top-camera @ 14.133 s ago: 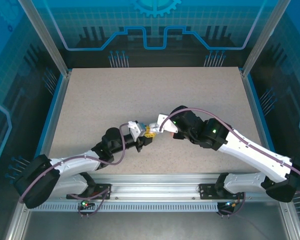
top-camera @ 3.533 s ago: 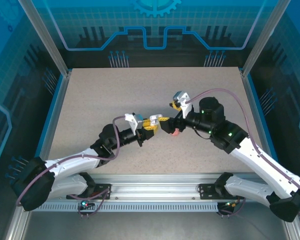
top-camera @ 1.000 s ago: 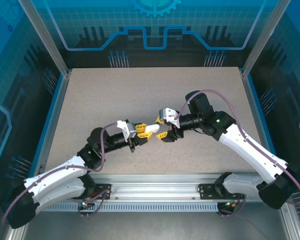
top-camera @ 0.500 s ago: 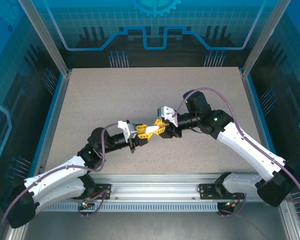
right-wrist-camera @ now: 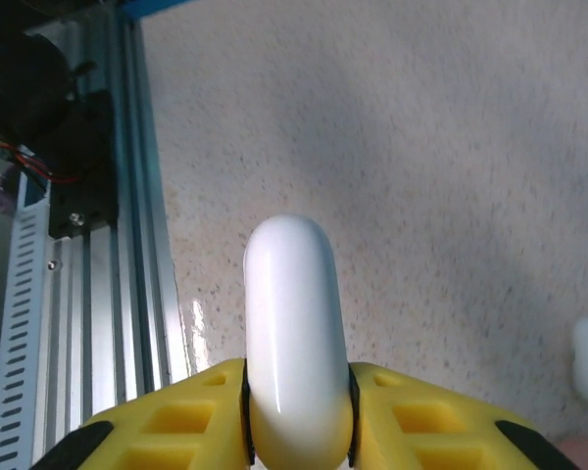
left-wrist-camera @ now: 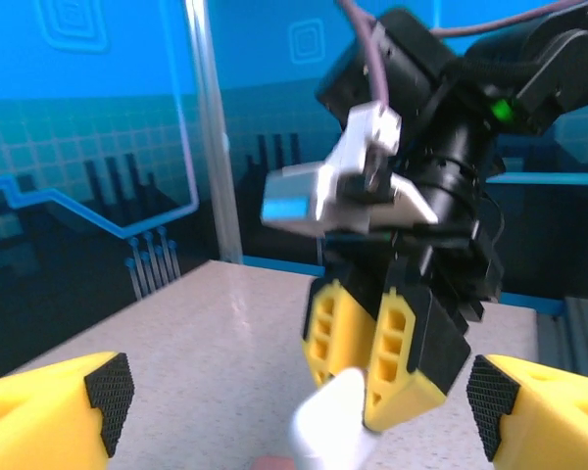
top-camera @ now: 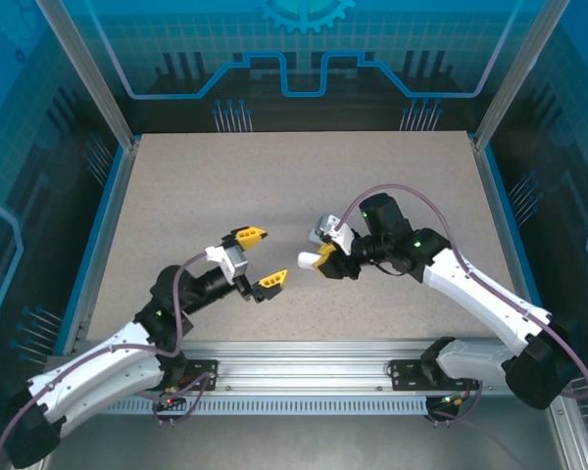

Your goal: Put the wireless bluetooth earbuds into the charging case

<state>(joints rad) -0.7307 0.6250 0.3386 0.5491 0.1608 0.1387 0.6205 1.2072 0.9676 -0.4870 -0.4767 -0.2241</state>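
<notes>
the right gripper (top-camera: 320, 260) is clenched on a rounded white case (right-wrist-camera: 289, 323) above the table (top-camera: 274, 176). the left gripper (top-camera: 260, 258) stands released, wide apart, facing it.

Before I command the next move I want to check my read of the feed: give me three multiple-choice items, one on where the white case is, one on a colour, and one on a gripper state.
1. What holds the white case?
A. left gripper
B. right gripper
C. neither

2. What colour are the right gripper's fingers?
A. red
B. green
C. yellow

3. What state is the left gripper in?
A. open, holding nothing
B. shut on the case
C. shut on an earbud

Answers:
1. B, the right wrist view shows the case clamped between its fingers.
2. C, both fingers are yellow either side of the case.
3. A, the top view shows its jaws spread wide with nothing between them.
</notes>
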